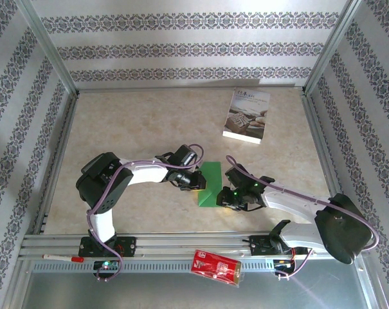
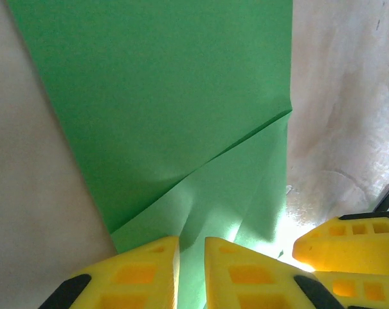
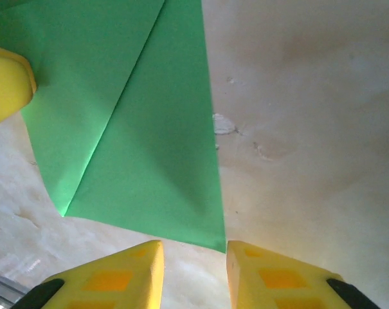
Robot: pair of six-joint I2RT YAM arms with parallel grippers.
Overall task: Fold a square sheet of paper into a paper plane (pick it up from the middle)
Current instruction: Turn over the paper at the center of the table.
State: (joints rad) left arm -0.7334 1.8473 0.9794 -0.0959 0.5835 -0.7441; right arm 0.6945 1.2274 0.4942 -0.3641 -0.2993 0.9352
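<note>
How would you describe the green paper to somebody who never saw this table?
On the beige table, look at the near middle, between the left gripper and right gripper. The green paper lies there, partly folded; the booklet is white, the packet red.

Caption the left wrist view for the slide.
Left gripper straddles the near edge of the partly folded green paper sheet, jaws at a narrow gap.

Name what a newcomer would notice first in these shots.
The bright green sheet, creased diagonally, lies mid-table between the two arms. The yellow-fingered left gripper and right gripper sit at its opposite edges, with the right one's jaws apart at a corner. A white booklet lies at the far right, and a red packet rests on the near rail.
</note>
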